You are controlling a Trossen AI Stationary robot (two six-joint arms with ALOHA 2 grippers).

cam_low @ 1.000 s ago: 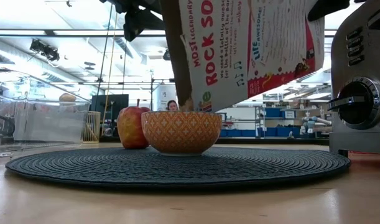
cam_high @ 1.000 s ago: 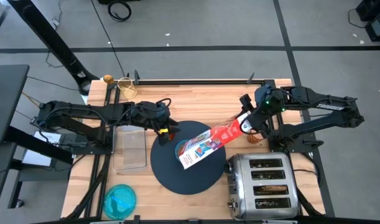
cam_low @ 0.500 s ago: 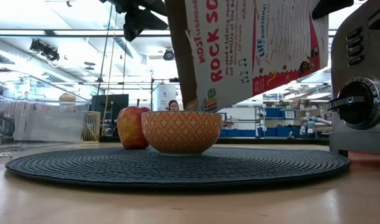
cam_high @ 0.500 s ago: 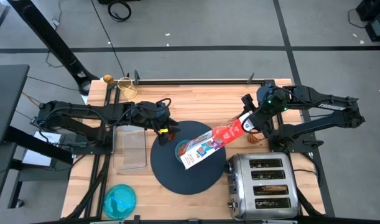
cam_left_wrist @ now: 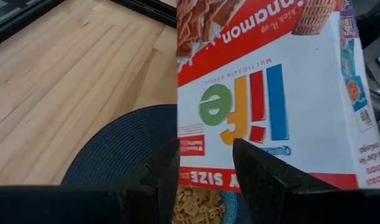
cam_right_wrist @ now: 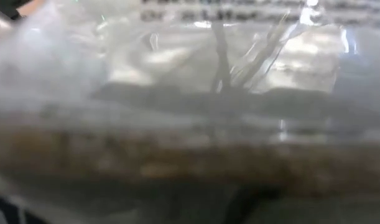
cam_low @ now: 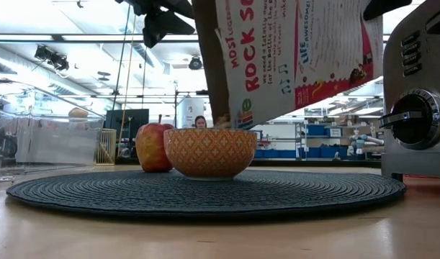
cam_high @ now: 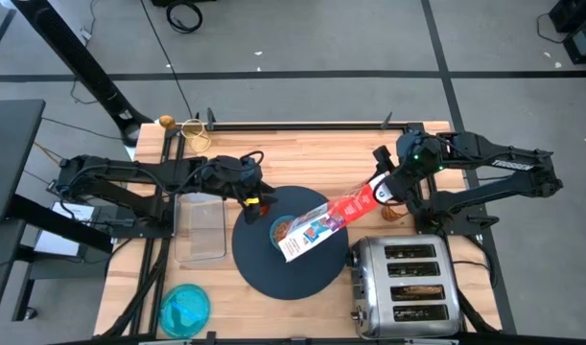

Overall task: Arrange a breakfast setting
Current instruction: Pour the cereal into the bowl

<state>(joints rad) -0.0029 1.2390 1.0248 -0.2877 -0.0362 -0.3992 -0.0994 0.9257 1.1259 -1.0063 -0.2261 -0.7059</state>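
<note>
A red and white cereal box (cam_high: pixel 321 222) hangs tilted over a small bowl (cam_high: pixel 280 229) on the dark-grey round mat (cam_high: pixel 293 273). My right gripper (cam_high: pixel 379 189) is shut on the box's raised end. In the low view the bowl (cam_low: pixel 210 152) shows an orange pattern, and the red apple (cam_low: pixel 154 147) stands beside it on the mat (cam_low: pixel 205 193). My left gripper (cam_high: pixel 255 198) hovers open above the apple (cam_high: pixel 265 202). In its wrist view its fingers (cam_left_wrist: pixel 205 180) frame cereal in the bowl. The teal plate (cam_high: pixel 185 309) sits at the near left. My right gripper holds the cereal box by its raised end (cam_high: pixel 367 196), coming from the table's right side. The box slants down toward the left, lifted clear, with its lower end (cam_low: pixel 230 119) just above the bowl. The wrist view is filled by a blurred clear liner, so the hold itself is hidden.
The chrome toaster (cam_high: pixel 406 283) stands at the near right, close to the mat. A clear rectangular tray (cam_high: pixel 200 228) lies left of the mat. An orange-brown object (cam_high: pixel 396 211) sits under the right arm. Small gold items (cam_high: pixel 193 131) lie at the far left edge.
My right gripper has shifted slightly toward the right and far edge, and the box has gone with it, a little up and to the right, its lower end staying over the bowl. Brown cereal now shows in the bowl where blue showed before.
</note>
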